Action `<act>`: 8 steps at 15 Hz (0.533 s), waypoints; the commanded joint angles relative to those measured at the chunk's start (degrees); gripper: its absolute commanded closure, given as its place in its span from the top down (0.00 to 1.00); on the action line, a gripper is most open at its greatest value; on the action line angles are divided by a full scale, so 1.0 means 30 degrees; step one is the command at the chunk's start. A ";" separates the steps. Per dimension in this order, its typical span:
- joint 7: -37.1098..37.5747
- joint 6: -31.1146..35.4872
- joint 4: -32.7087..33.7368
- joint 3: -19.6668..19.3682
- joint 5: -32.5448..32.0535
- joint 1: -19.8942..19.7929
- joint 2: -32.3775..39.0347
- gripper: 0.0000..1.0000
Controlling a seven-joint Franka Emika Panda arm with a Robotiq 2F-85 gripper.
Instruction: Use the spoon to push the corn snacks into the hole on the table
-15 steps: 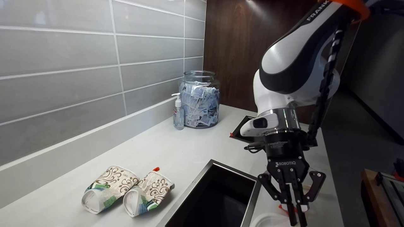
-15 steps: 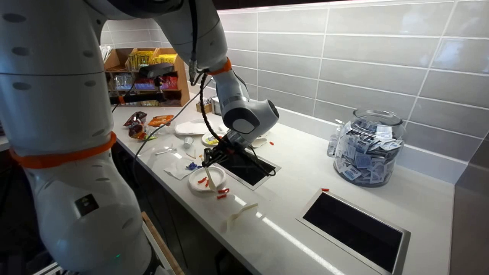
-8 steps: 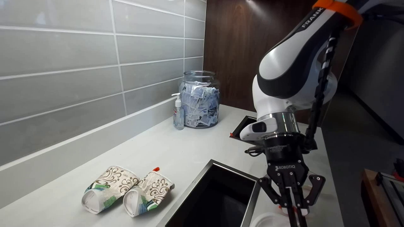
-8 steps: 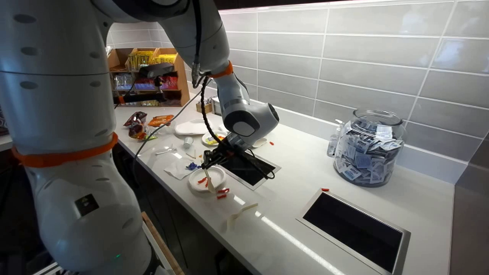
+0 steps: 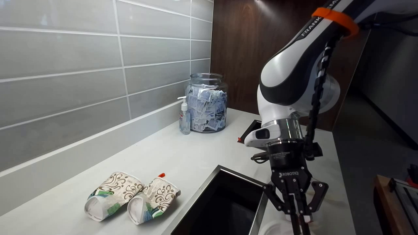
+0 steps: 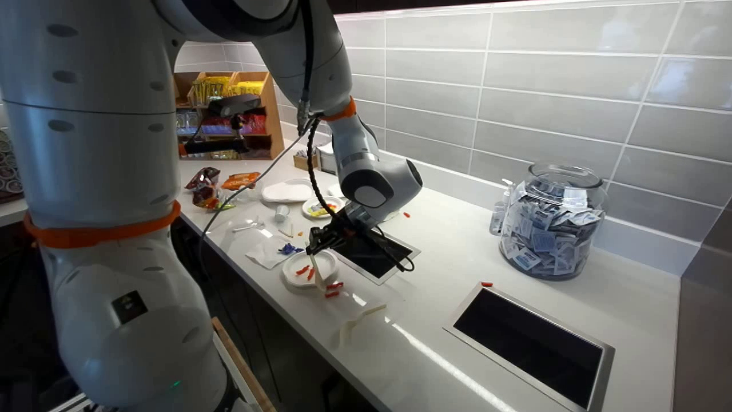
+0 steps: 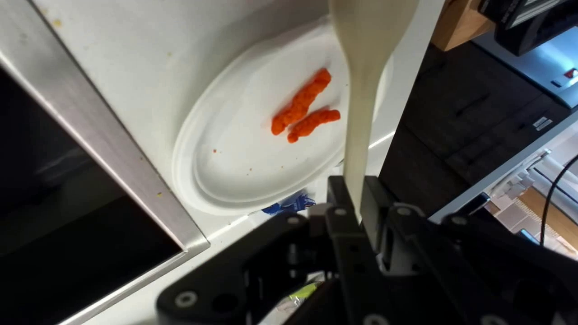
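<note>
My gripper (image 7: 354, 186) is shut on the handle of a pale spoon (image 7: 360, 99). The spoon points down over the near rim of a white plate (image 7: 239, 153); it also shows in an exterior view (image 6: 318, 274). I cannot tell whether its bowl touches anything. Two orange-red corn snacks (image 7: 301, 103) lie on the plate, apart from the spoon. More corn snacks (image 6: 333, 289) lie on the counter just beside the plate, close to the spoon bowl. A metal-framed dark hole (image 7: 67, 180) lies beside the plate, and shows in both exterior views (image 5: 222, 202) (image 6: 372, 262).
A second hole (image 6: 532, 343) has a red snack (image 6: 486, 284) at its frame. A loose utensil (image 6: 360, 319) lies near the front edge. Two paper cups (image 5: 114, 195) lie near the wall. A glass jar (image 5: 209, 107) and pump bottle (image 5: 184, 120) stand farther off.
The arm and gripper have shifted slightly left in an exterior view, towards the hole. The spoon bowl has moved a little towards the snacks beside the plate. The spoon stays held.
</note>
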 commanded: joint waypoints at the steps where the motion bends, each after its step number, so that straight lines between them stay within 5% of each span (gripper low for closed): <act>1: -0.0382 -0.0010 0.0511 -0.0082 0.0077 -0.0137 0.0557 0.03; 8: -0.0556 0.0008 0.1100 -0.0123 0.0060 -0.0337 0.1077 0.03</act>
